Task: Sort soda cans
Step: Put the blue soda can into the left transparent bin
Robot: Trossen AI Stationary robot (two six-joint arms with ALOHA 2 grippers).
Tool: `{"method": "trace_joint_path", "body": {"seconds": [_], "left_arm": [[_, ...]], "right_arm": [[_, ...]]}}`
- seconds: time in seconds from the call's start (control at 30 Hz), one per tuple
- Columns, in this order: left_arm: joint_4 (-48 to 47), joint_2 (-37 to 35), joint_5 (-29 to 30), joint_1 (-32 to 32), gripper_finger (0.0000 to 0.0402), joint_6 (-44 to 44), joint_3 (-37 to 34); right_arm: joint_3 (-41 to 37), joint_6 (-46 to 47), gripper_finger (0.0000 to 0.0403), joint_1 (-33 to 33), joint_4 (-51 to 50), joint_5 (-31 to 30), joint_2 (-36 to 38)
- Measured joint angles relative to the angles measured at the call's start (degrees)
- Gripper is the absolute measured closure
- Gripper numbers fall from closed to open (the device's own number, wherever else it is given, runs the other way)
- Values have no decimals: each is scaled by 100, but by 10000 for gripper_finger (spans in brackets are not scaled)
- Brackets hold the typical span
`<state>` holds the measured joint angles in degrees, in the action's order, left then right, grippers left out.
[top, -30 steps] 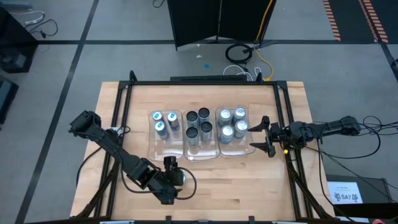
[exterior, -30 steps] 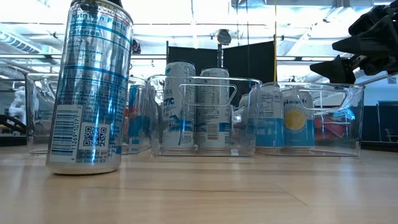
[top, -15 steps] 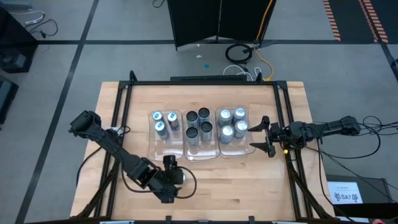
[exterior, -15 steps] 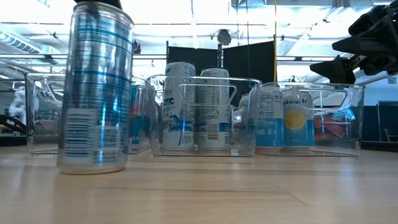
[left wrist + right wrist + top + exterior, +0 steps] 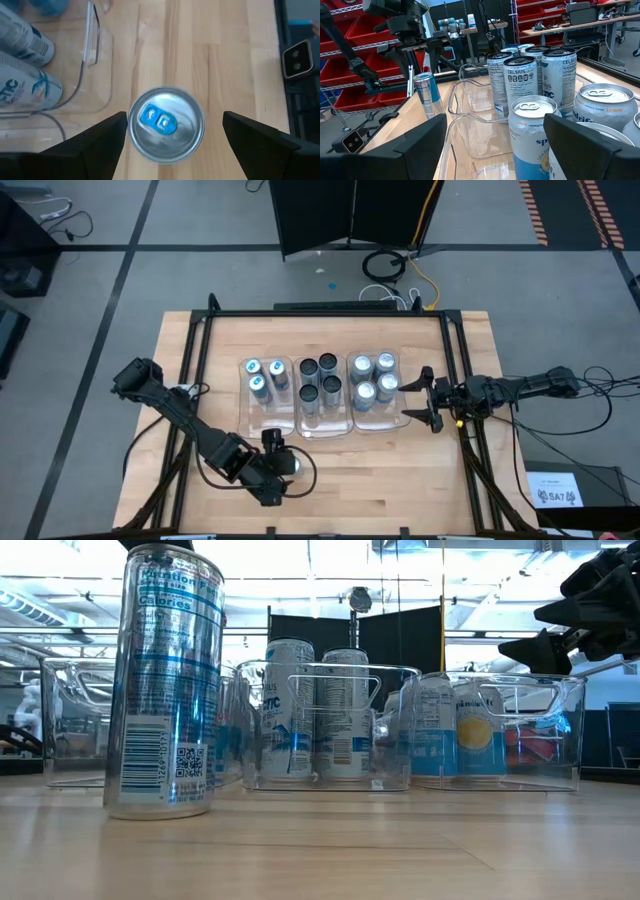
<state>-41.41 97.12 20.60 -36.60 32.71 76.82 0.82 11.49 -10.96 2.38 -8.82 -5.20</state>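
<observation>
Left gripper (image 5: 281, 464) over near-centre of counter (image 5: 330, 480), pointing down at a slant. Jaws spread wide, one finger each side of a lone can (image 5: 166, 124), clear gap on the right only, not touching it, holding nothing. Can stands upright on bare wood, silver w/ blue tab; low view shows it as tall slim silver-blue can (image 5: 166, 680) w/ QR code, on its base, in front of the trays.

Three clear trays in a row mid-counter, side by side. Left tray (image 5: 262, 420): 3 blue-topped cans (image 5: 262, 376) at the far end, near part vacant. The lone can sits just beyond this tray's near edge, apart from it. Middle tray (image 5: 322, 425): 4 dark-topped cans (image 5: 318, 379). Right tray (image 5: 372, 420): 4 silver-topped cans (image 5: 374, 377).

Right gripper (image 5: 428, 401) beside the right tray's outer wall, above counter level, arm reaching in from counter's right edge. Jaws wide open, nothing held. Right wrist view looks along the trays: Celsius cans (image 5: 519, 86) in the middle, a lemon-marked can (image 5: 602, 107) close by, lone can (image 5: 426, 94) further off beside my left arm.
</observation>
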Motion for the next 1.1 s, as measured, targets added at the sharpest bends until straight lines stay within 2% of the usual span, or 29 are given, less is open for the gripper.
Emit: {"method": "trace_joint_path", "body": {"seconds": [0.23, 0.7, 0.93, 1.1], "left_arm": [[29, -2, -377, 103, 62, 299, -203], [230, 80, -412, 301, 62, 299, -260], [243, 372, -712, 305, 62, 299, -262], [370, 407, -706, 328, 88, 302, -262]], "right_arm": [[0, 0, 78, -1, -1, -1, 1], [0, 0, 78, -2, 1, -2, 1], [0, 0, 78, -2, 1, -2, -1], [0, 0, 78, -1, 0, -2, -1]]}}
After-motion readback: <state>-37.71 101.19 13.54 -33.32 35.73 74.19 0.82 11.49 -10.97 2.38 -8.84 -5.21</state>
